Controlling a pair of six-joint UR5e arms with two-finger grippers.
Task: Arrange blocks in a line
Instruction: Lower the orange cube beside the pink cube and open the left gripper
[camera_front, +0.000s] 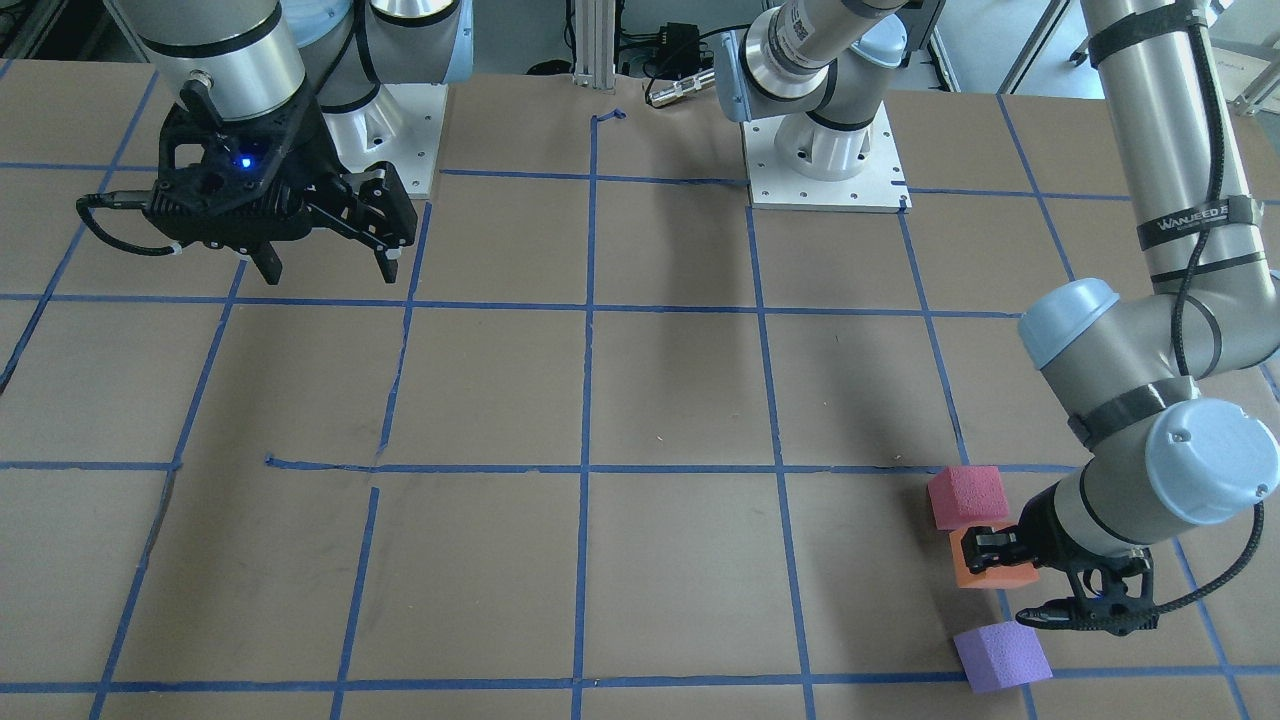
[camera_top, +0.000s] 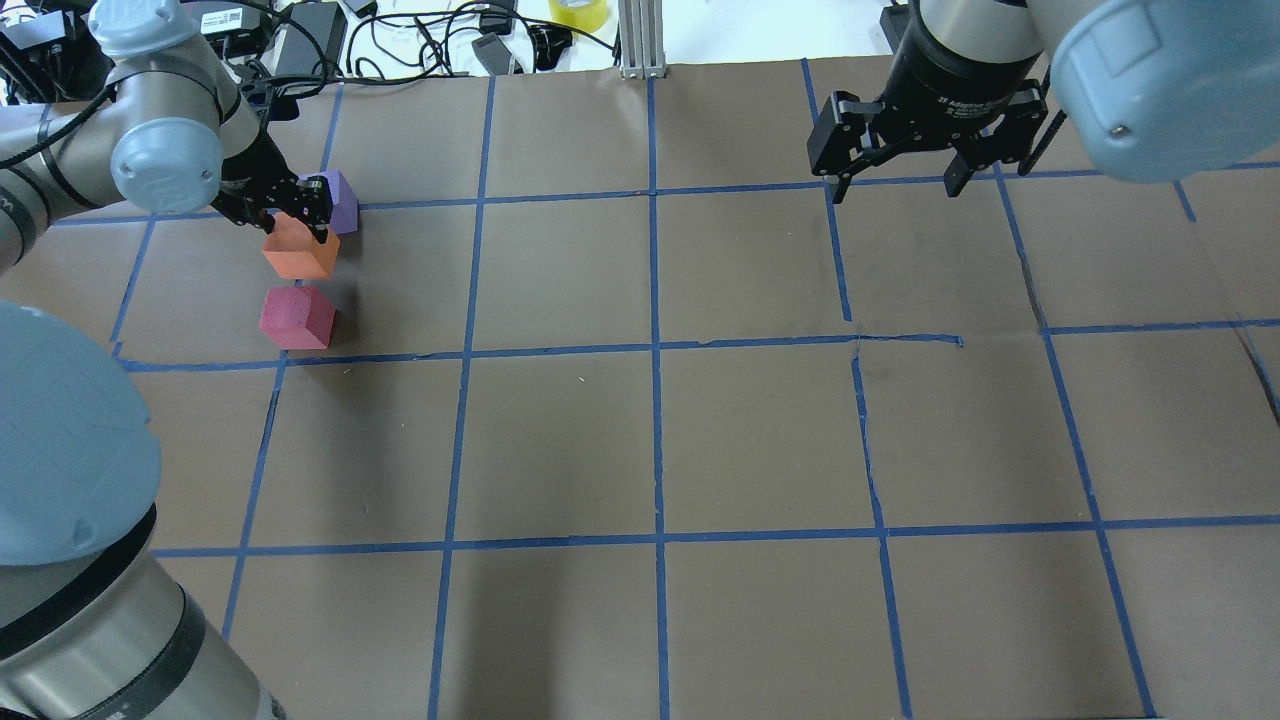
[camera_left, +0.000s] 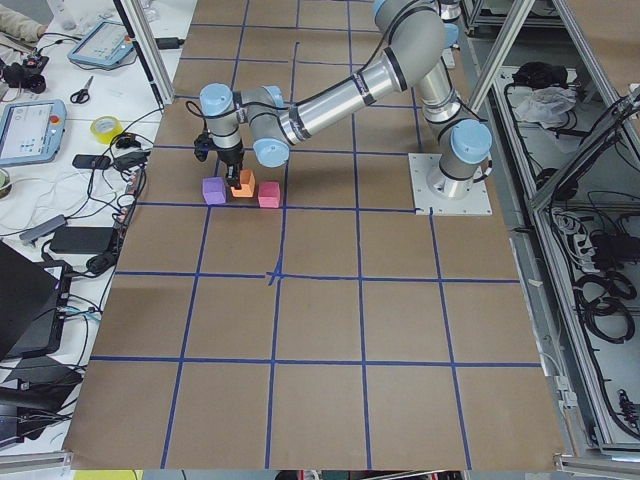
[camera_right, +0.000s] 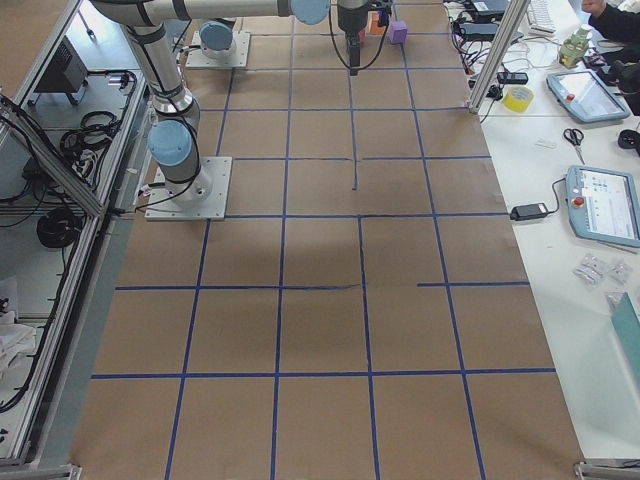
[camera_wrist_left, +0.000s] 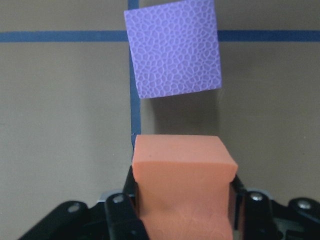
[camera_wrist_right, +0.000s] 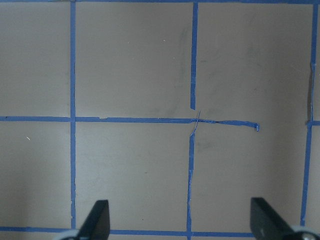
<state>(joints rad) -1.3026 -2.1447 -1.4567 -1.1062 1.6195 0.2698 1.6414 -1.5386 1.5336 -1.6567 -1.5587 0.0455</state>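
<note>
Three foam blocks lie at the table's far left. The orange block (camera_top: 298, 251) (camera_front: 990, 572) (camera_wrist_left: 182, 185) sits between the pinkish-red block (camera_top: 296, 318) (camera_front: 966, 496) and the purple block (camera_top: 341, 201) (camera_front: 1001, 656) (camera_wrist_left: 173, 48). My left gripper (camera_top: 297, 215) (camera_front: 990, 548) is shut on the orange block, its fingers (camera_wrist_left: 125, 200) pressing both sides. The block is low over the table; I cannot tell if it touches. My right gripper (camera_top: 893, 172) (camera_front: 330, 262) is open and empty, high above the table near the robot's right side; its fingertips (camera_wrist_right: 97, 220) show wide apart.
Blue tape lines (camera_top: 655, 350) form a grid on the brown table cover. The two arm bases (camera_front: 825, 170) stand at the robot's edge. Cables and a tape roll (camera_top: 578, 12) lie beyond the far edge.
</note>
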